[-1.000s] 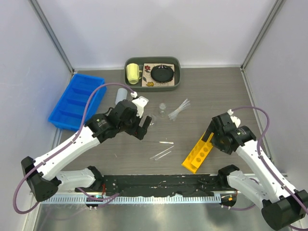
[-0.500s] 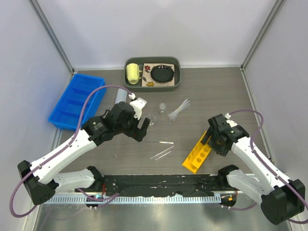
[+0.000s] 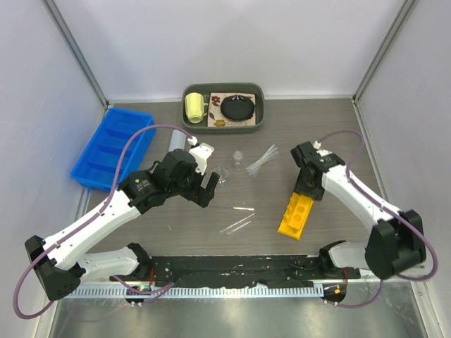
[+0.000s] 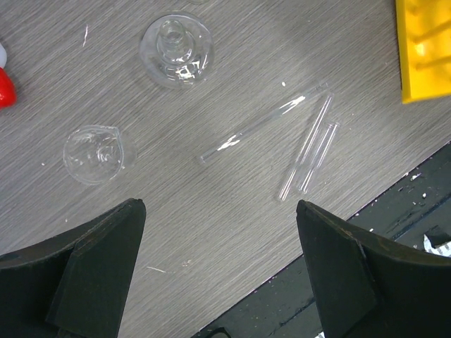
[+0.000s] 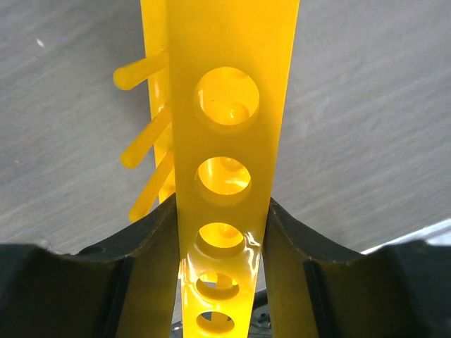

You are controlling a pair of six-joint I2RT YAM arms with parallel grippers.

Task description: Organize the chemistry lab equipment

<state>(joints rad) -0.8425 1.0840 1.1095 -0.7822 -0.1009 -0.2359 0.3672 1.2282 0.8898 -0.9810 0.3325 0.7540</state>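
The yellow holed tube rack (image 3: 297, 213) lies on the table at the right, and my right gripper (image 3: 306, 184) is shut on its far end. In the right wrist view both fingers (image 5: 149, 243) press the sides of the rack (image 5: 229, 134). My left gripper (image 3: 210, 186) hovers open over the table's middle with nothing between its fingers (image 4: 106, 239). Below it in the left wrist view lie a small glass flask (image 4: 175, 48), a small beaker (image 4: 95, 153) and thin clear tubes (image 4: 310, 155). A bundle of pipettes (image 3: 262, 162) lies further back. The white squeeze bottle (image 3: 177, 141) lies on its side behind the left arm.
A blue divided bin (image 3: 113, 148) sits at the left. A grey tray (image 3: 258, 98) at the back holds a yellow mug (image 3: 195, 108) and a round black disc (image 3: 237, 108). A black rail (image 3: 232, 266) runs along the near edge.
My right gripper has swung further back and closed on the rack's far end; the rack has turned to lie more nearly front to back. The left arm has barely moved.
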